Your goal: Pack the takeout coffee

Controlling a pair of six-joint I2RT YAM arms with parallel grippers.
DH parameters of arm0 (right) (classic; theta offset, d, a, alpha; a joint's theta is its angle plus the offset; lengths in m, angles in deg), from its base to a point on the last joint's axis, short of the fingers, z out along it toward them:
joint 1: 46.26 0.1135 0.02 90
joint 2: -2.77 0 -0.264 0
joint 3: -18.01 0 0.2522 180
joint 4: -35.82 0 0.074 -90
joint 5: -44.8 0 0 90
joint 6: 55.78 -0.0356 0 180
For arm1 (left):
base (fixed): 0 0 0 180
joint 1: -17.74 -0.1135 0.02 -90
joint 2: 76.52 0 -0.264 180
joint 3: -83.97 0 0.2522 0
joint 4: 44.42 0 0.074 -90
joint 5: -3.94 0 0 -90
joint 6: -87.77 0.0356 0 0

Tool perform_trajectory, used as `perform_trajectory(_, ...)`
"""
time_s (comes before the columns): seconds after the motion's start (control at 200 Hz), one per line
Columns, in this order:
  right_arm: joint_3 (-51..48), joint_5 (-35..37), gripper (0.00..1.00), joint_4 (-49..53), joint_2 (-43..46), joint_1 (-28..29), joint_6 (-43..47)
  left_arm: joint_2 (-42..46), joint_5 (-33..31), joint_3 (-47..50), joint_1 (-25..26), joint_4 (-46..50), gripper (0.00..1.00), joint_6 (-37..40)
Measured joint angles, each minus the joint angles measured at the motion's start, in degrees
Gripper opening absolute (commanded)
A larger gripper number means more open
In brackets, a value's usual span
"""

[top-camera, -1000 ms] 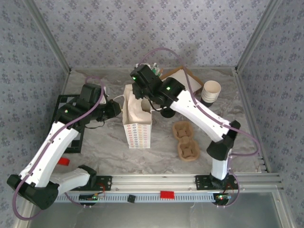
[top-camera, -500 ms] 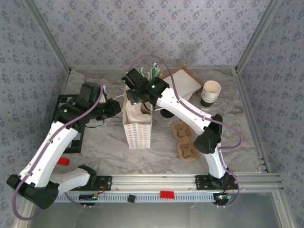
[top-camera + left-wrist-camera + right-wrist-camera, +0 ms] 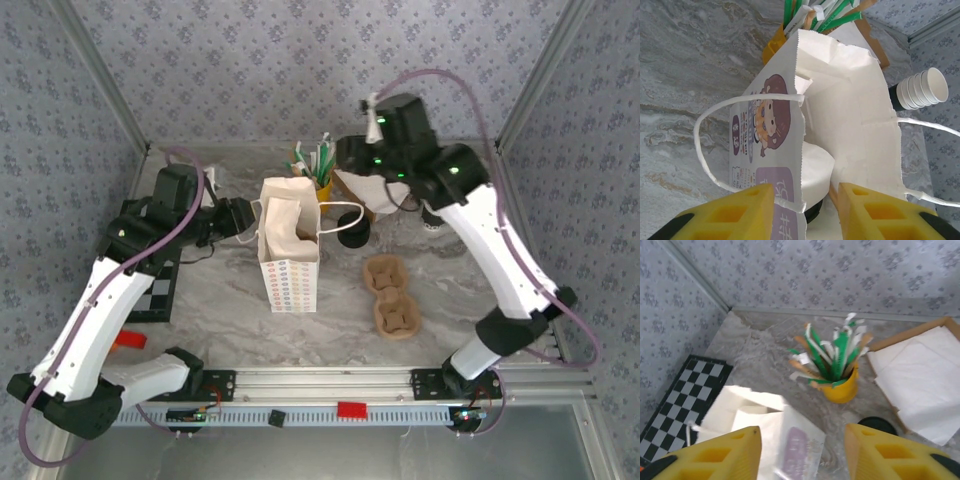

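Bag (image 3: 289, 250): upright at mid-table, mouth open upward, long side of the mouth running near to far.
Bag contents: white round lid (image 3: 816, 167) low inside, judged to be the coffee cup; not certain.
Left pincer (image 3: 805, 189): spread, at the left side of the bag, one finger on either side of the wall edge, no pinch visible. Left handle loop (image 3: 705, 150) hangs free.
Right pincer (image 3: 802, 429): spread, nothing between the fingers, high above the bag's far right corner, aimed down at the yellow pot (image 3: 841, 384).
Yellow pot: just beyond the far end of the bag, packed with stirrers (image 3: 832, 352) standing fanned, long axis close to vertical.
Napkin tray (image 3: 920, 365): right of the pot.
Cardboard carrier (image 3: 390, 295): flat on the table, right of the bag towards the near edge, apart from it.
Governing relation: napkin tray below and to the right of the right pincer. Right arm nearer; left arm in plain view left of the bag.
Likely next move: go right and down to the napkin tray and close on a napkin.
Caution: overlapping napkins, so more than one napkin may lift.
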Motion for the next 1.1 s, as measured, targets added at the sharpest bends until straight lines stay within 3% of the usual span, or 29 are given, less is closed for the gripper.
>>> perform_trajectory(0.19,-13.7,-10.8,0.55,-3.7,1.7,-12.7,5.1,-3.0,-3.0,-2.3,3.5,-0.6,0.4,0.5)
perform_trajectory(0.475,-20.3,-17.9,0.63,-7.6,-8.3,-19.0,15.8,-4.7,-8.9,-3.5,4.3,-1.4,0.44,1.9)
perform_trajectory(0.82,-14.6,-15.2,0.7,-9.0,-24.3,-17.8,27.0,-3.6,-12.8,-3.6,2.5,-1.1,0.51,3.5)
perform_trajectory(1.099,-9.1,-12.7,0.62,-9.9,-32.6,-14.6,31.1,-1.8,-13.5,-3.2,0.1,-1.1,0.54,3.9)
